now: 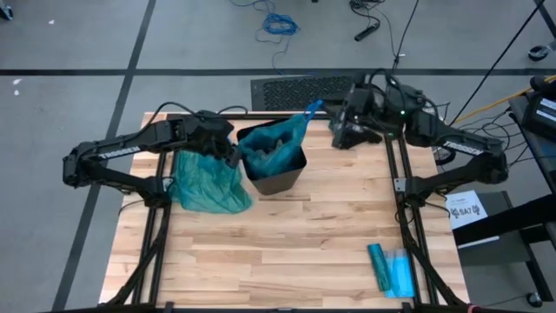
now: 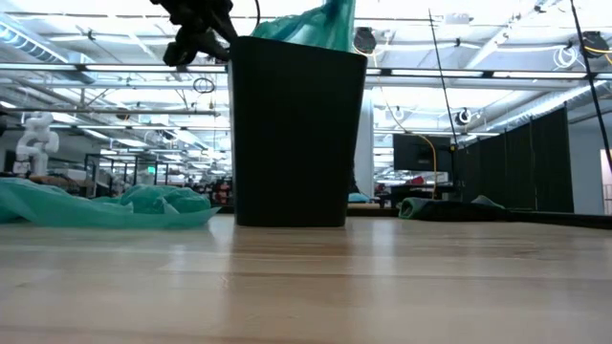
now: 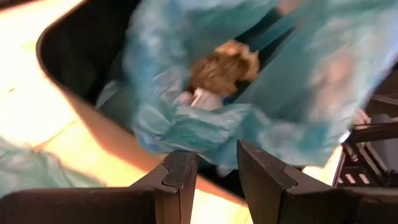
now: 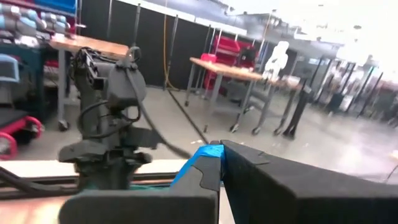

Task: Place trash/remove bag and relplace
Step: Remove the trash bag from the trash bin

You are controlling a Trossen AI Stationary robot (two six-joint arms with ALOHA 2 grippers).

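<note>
Even overhead light, soft shadows. Left wrist view motion-blurred, table [image 3: 25, 112] blown out. Low view backlit by ceiling strips; bin [image 2: 292, 134] silhouetted.

White "TROSSEN" lettering along the left arm [image 1: 122, 149], white tag [image 1: 467, 209] off the bench's right edge with a mark reading roughly "SAI7", not fully legible, nothing else readable

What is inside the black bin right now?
The black bin holds a teal bag, pinched by the right gripper. Inside it lie brown and white paper wads; anything deeper is covered by plastic.
</note>
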